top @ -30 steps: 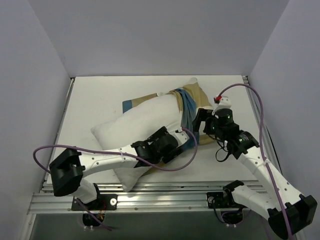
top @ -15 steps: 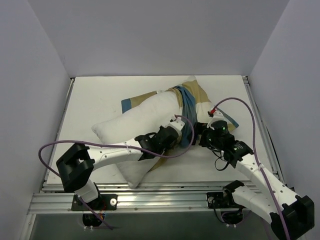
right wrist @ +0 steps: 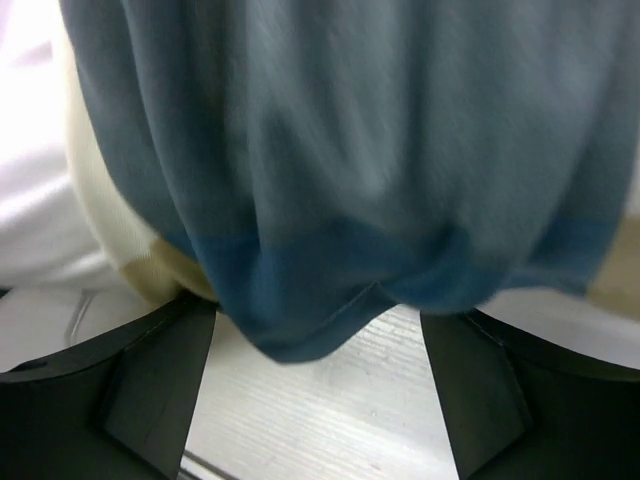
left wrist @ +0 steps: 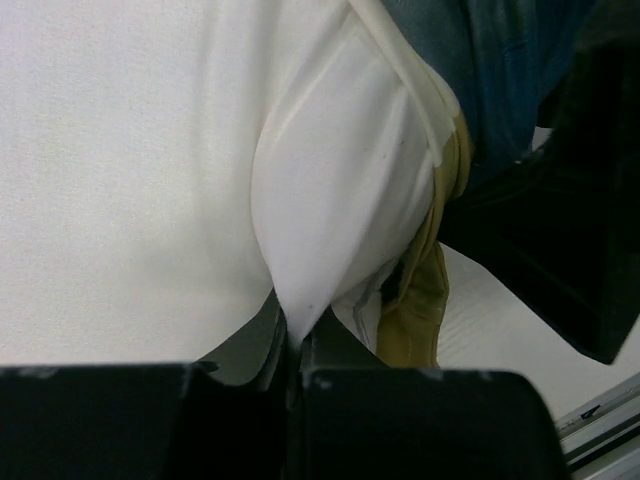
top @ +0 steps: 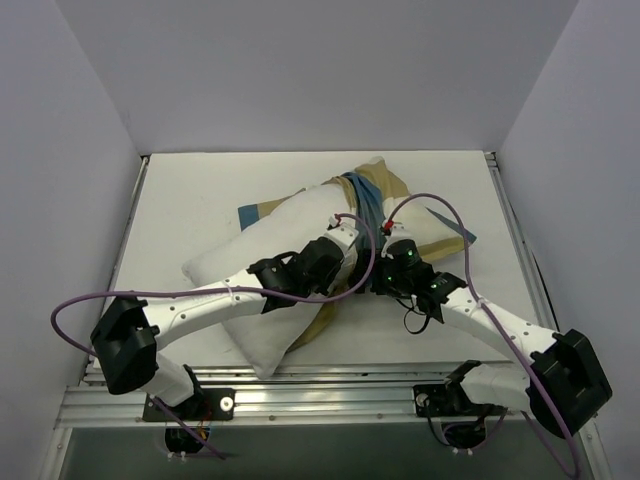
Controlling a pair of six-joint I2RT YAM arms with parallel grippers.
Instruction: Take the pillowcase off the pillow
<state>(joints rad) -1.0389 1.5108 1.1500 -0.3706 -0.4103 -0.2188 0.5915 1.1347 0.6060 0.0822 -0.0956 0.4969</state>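
Observation:
The white pillow [top: 250,255] lies slantwise across the table, its right end still inside the bunched blue and tan pillowcase [top: 395,190]. My left gripper [top: 345,262] is shut on a pinched fold of the pillow's white cloth [left wrist: 330,200], its jaws [left wrist: 293,345] tight together. The pillowcase's tan edge [left wrist: 430,290] and blue part [left wrist: 500,80] hang just right of that pinch. My right gripper [top: 378,270] stands open, its two fingers [right wrist: 150,370] wide apart on either side of the pillowcase's drooping blue hem [right wrist: 320,300].
Aluminium rails [top: 300,385] run along the near table edge. Purple cables [top: 200,295] loop off both arms. White walls close in the table on three sides. The two grippers sit close together at the pillow's right end.
My left gripper has shut on the pillow's cloth and moved a little farther in. The right arm has swung left up to the blue hem. Pillow and pillowcase stayed in about the same place.

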